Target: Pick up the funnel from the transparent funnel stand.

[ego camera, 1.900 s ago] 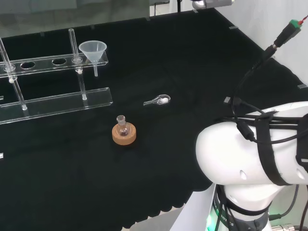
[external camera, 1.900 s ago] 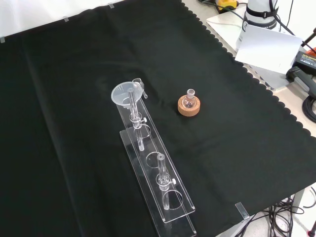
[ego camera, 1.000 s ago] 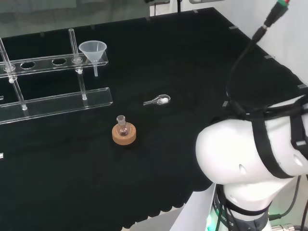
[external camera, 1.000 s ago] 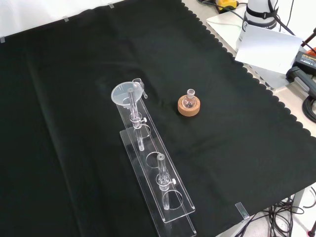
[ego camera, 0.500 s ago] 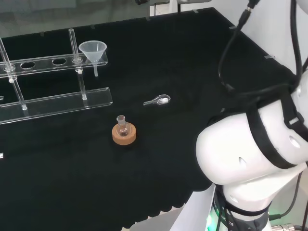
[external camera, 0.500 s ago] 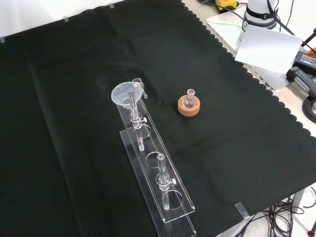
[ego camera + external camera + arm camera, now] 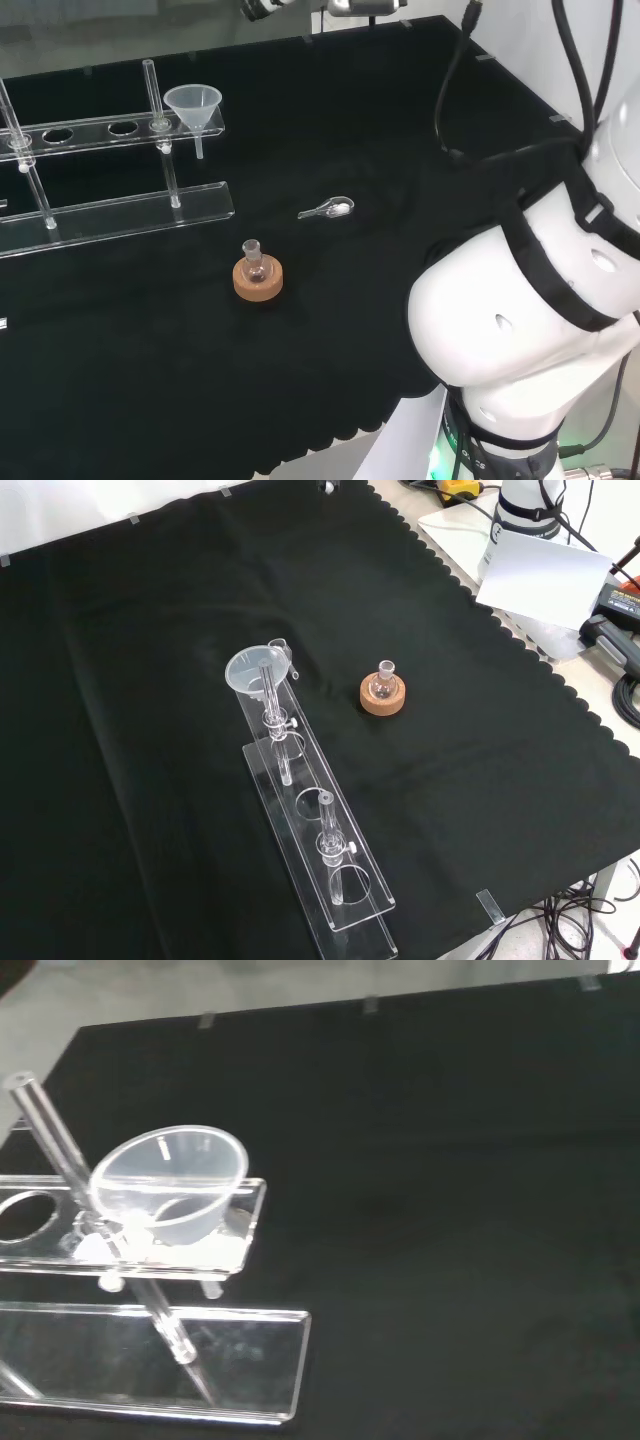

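— Hand pose? Fingers wide or curled?
— Cannot tell.
— Funnel (image 7: 194,106)?
— One, seated upright in the end hole of the one transparent funnel stand (image 7: 110,208).
— Else on the bench (image 7: 150,600)?
— One small flask (image 7: 254,262) on one cork ring (image 7: 258,280).

Funnel (image 7: 194,106) clear, upright, mouth up, seated in the end hole of the transparent funnel stand (image 7: 110,168), stem hanging below the upper shelf. Stand: clear upper shelf with round holes on thin rods over a flat base plate, upright on the cloth.
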Available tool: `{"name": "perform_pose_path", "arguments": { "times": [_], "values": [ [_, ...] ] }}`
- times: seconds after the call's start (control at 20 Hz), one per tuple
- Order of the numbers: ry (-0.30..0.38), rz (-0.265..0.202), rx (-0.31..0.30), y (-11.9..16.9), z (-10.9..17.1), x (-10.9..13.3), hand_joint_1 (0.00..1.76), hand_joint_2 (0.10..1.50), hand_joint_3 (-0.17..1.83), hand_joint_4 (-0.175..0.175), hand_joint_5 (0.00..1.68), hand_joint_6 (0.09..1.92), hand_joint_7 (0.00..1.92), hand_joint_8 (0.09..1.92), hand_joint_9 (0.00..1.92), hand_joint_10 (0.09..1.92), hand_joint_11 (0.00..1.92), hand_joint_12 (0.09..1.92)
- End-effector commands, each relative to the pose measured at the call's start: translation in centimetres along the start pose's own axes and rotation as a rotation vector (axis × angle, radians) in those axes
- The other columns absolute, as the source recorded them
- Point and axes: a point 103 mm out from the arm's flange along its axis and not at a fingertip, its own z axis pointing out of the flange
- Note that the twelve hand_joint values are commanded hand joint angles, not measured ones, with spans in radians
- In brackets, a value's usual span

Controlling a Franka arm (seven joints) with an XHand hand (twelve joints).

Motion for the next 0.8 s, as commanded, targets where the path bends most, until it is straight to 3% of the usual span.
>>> {"name": "perform_pose_path", "arguments": {
  "times": [0.05,0.2,0.3,0.4,0.8],
  "values": [
    [0.013,-0.060,0.004,2.4,1.4,3.0,0.61,0.60,0.02,0.035,0.00,0.09,0.00,0.09,0.00,0.09,0.00,0.09],
    [-0.008,-0.083,0.023,3.4,2.6,4.3,0.61,0.60,0.02,0.033,0.00,0.09,0.00,0.09,0.00,0.09,0.00,0.09],
    [0.033,-0.125,0.002,4.9,3.8,7.4,0.61,0.60,0.02,0.032,0.00,0.09,0.00,0.09,0.00,0.09,0.00,0.09],
    [0.050,-0.136,0.014,6.1,4.8,8.9,0.61,0.60,0.02,0.028,0.00,0.09,0.00,0.09,0.00,0.09,0.00,0.09],
    [0.061,-0.157,0.064,8.4,7.6,8.5,0.62,0.61,0.02,0.000,0.00,0.09,0.00,0.09,0.00,0.09,0.00,0.09]
  ]
}}
